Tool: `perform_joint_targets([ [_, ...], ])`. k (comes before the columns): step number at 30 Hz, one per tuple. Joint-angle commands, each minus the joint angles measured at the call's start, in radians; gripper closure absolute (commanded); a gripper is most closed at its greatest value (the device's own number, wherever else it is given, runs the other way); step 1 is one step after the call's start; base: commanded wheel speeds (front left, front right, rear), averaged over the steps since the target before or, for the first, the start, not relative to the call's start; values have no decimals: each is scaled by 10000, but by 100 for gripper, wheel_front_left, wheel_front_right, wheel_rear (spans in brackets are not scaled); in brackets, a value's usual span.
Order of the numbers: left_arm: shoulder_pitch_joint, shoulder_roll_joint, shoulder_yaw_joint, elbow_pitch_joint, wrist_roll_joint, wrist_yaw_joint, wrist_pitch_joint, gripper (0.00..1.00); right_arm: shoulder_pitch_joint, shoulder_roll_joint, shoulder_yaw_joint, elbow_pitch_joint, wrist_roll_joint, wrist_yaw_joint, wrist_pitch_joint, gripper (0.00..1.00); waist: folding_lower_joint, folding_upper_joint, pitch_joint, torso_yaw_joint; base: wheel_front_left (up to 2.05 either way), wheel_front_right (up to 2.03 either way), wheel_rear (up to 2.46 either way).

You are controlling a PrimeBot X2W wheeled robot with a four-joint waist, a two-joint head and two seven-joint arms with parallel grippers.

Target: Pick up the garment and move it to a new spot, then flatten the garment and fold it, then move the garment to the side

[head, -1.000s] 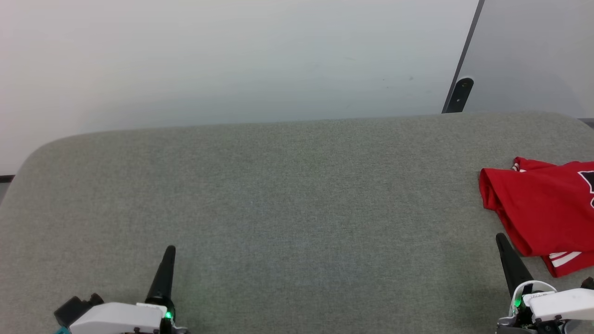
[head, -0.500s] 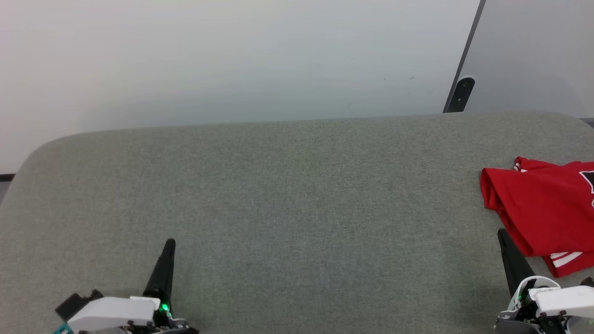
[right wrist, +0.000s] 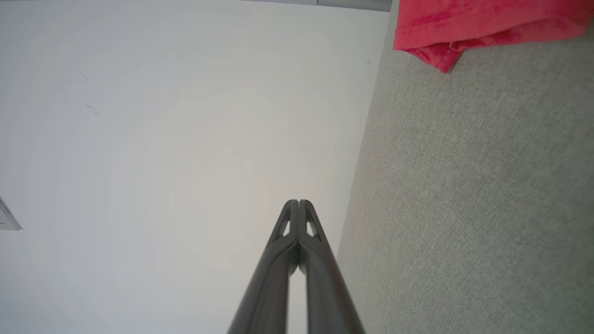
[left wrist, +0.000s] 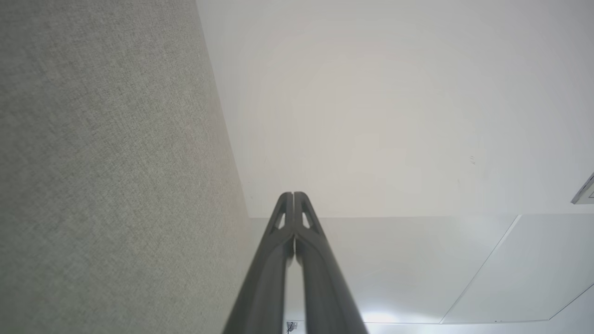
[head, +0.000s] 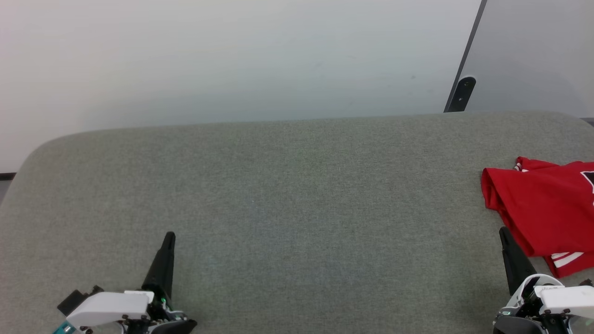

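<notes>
The red garment [head: 543,208] lies folded at the table's right edge, with white striped trim at its near corner and part of a black number at the frame's border. My right gripper [head: 503,232] is shut and empty, its tip just left of the garment's near edge without touching it. In the right wrist view the garment [right wrist: 464,28] shows at the top right, beyond the closed right gripper [right wrist: 298,202]. My left gripper [head: 169,236] is shut and empty at the lower left, far from the garment. Its fingers press together in the left wrist view, left gripper [left wrist: 293,194].
The grey fabric-covered table [head: 297,195] has rounded far corners and a wide bare stretch between my two grippers. A pale wall stands behind it, with a dark bracket [head: 461,95] at the far right.
Both grippers have crept slightly forward up the head view, staying shut. The garment has not moved.
</notes>
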Motion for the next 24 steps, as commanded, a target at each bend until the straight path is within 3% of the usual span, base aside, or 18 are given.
perform_joint_targets([
  [1,-113,-10,43,34,-216,-92,51,100,-153,39,-26,35,194,-10,-9,100,0,-1,2,3,0,0,0],
  [24,-182,-49,103,77,-381,-96,150,100,-144,53,-28,82,401,-10,-30,100,0,-1,7,9,0,0,0],
])
